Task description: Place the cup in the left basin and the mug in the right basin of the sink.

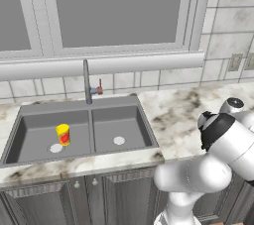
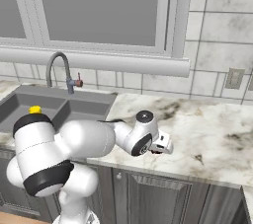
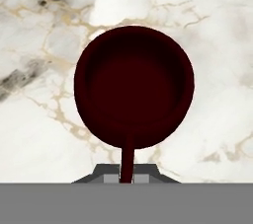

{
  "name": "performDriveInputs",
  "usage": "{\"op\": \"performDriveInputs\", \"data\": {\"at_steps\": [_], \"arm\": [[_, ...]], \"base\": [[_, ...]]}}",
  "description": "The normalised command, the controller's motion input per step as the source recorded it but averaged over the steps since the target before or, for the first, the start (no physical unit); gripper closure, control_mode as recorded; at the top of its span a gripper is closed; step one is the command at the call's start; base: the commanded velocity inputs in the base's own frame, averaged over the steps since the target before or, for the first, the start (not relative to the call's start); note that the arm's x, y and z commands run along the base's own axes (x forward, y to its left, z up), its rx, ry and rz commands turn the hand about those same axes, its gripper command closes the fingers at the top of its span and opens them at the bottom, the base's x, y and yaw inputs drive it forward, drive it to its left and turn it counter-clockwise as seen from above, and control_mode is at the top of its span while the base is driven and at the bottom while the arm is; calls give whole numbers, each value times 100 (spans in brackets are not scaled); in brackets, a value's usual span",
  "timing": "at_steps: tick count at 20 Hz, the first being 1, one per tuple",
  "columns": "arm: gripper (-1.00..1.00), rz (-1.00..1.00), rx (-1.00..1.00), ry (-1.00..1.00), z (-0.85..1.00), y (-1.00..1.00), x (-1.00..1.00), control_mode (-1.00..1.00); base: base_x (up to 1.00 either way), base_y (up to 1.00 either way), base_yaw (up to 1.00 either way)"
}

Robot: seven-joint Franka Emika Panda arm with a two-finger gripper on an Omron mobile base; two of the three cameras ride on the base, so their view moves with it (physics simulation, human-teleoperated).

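Over the counter, arm bent low, hand above mug

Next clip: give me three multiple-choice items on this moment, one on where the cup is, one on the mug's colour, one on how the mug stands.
1. Where is the cup?
A. in the left basin
B. in the right basin
C. on the counter

2. What colour is the mug?
A. yellow
B. dark maroon
C. white

3. How does the mug stand?
A. on its side
B. upside down
C. upright, mouth open to the camera

Answers:
1 A: the left base view shows the cup beside the left drain.
2 B: the hand view shows it dark maroon all over.
3 C: the hand view looks straight down into it on the marble.
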Motion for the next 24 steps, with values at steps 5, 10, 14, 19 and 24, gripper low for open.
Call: {"op": "performDriveInputs", "data": {"at_steps": [5, 10, 14, 19, 24], "arm": [[100, 0, 0, -5, 24, 12, -32, -100], [100, 0, 0, -8, 44, 26, -34, -100], [100, 0, 0, -5, 34, 25, -6, -100], [100, 4, 0, 0, 11, 35, 0, -100], [100, 6, 0, 0, 9, 42, 0, -100]], "base": [[0, 0, 0], [0, 0, 0], [0, 0, 0], [0, 0, 0], [0, 0, 0]]}}
